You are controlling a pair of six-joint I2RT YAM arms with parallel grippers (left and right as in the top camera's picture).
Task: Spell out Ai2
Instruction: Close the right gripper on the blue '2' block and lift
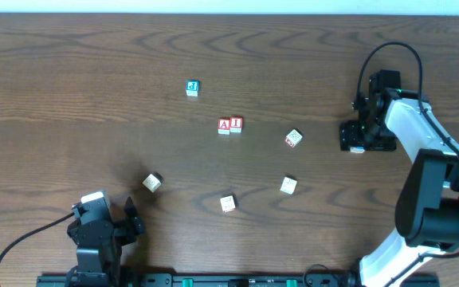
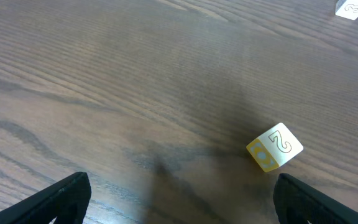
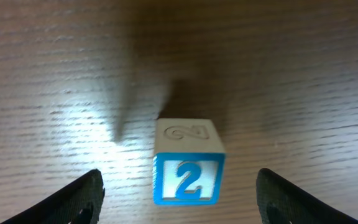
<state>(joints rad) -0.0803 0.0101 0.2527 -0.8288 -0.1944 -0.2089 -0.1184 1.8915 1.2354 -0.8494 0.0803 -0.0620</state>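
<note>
A red "A" block (image 1: 224, 125) and a red "I" block (image 1: 237, 123) stand side by side at the table's middle. A block with a blue "2" face (image 3: 188, 180) rests on the table between the open fingers of my right gripper (image 3: 179, 200), apart from both. In the overhead view that gripper (image 1: 358, 137) is at the right, largely covering the block. My left gripper (image 2: 179, 202) is open and empty at the front left (image 1: 134, 217). A yellow block marked "2" (image 2: 275, 147) lies ahead of it to the right (image 1: 151, 182).
Other loose blocks lie about: a blue one (image 1: 192, 88) at the back, one (image 1: 293, 138) right of the "I" block, and two nearer the front (image 1: 288, 185) (image 1: 227, 203). A white-and-blue block (image 2: 352, 7) shows at the left wrist view's top right.
</note>
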